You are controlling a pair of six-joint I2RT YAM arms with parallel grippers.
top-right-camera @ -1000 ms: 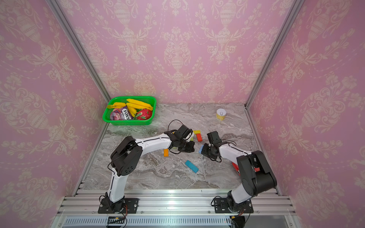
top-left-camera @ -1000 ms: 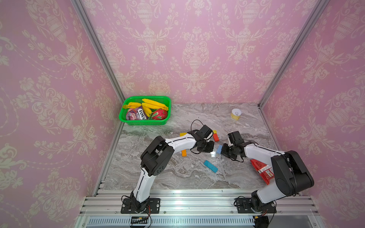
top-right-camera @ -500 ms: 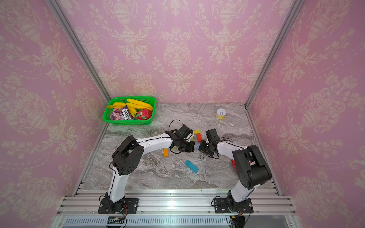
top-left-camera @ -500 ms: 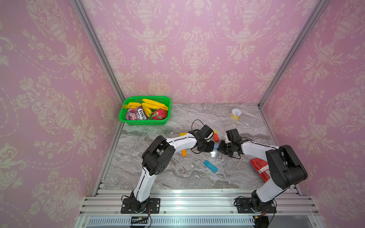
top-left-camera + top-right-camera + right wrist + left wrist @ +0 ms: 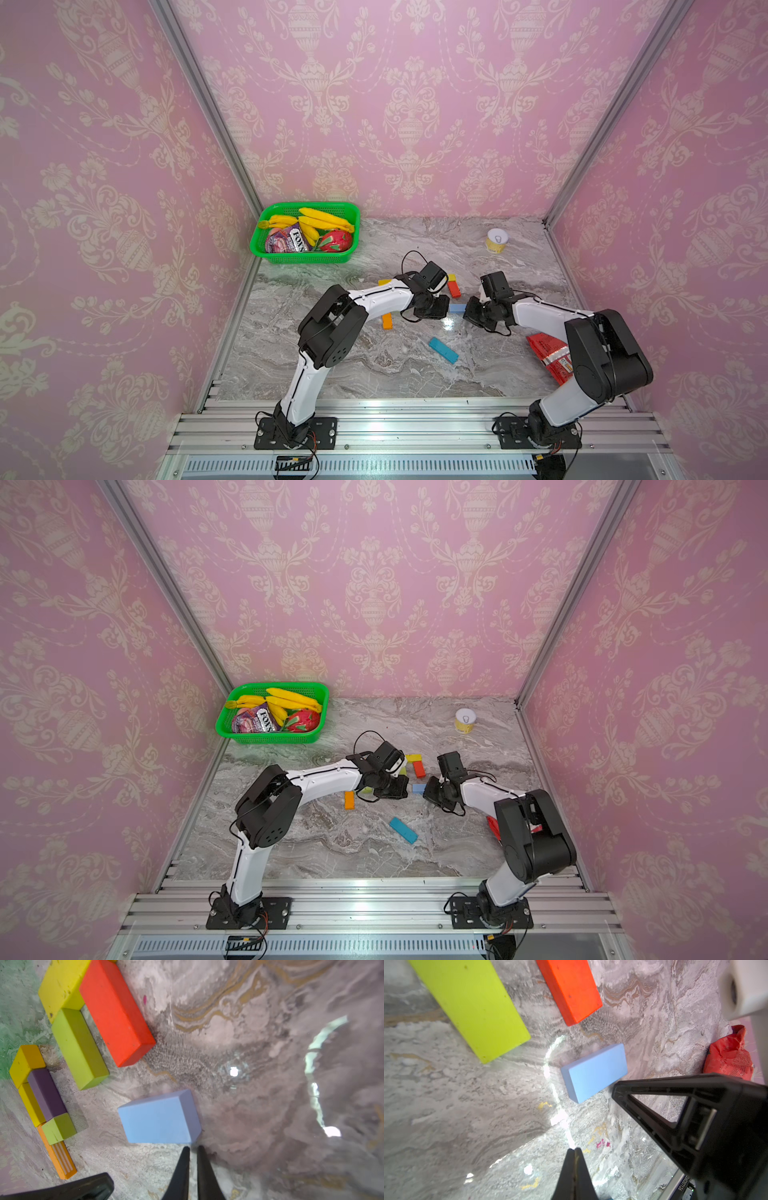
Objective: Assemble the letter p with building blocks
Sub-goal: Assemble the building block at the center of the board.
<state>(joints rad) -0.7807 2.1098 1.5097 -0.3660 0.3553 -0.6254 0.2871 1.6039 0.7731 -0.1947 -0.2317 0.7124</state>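
**Fig. Positioning the closing piece of the letter.** Both arms meet tip to tip over the table [image 5: 374, 374], with the blue block [image 5: 457, 308] lying flat between them.

**Left gripper** [image 5: 574, 1150]: fingers pressed fully together, holding nothing. The blue block [image 5: 593, 1070] lies ahead of its tips and clear of them. It probably waits here as a stop or guide, not as a grasper.

**Right gripper** [image 5: 193, 1148]: fingers drawn in to a thin slit, also holding nothing. The blue block [image 5: 160, 1118] sits directly ahead of the tips, its near edge just beside them. From the left wrist, a right finger [image 5: 654, 1087] appears to touch the block's corner, though contact cannot be confirmed. Narrowed fingers give a stiff, slim point, so the pose suggests a push along the table, not a lift.

**Partial letter**, beyond the blue block from the right fingertips:
- The lime block [image 5: 79, 1047] and red block [image 5: 116, 1014] run side by side with a gap between them.
- The yellow block [image 5: 60, 987] joins them at their far ends.
- Their near ends are open and face the blue block, which lies slightly askew to them.
- The blue block looks meant to bridge those ends and close the loop of the P.

**Spare:** the teal block [image 5: 443, 350] lies apart, nearer the arm bases than either set of fingers. The packet [image 5: 729, 1055] lies behind the right fingers and plays no part.
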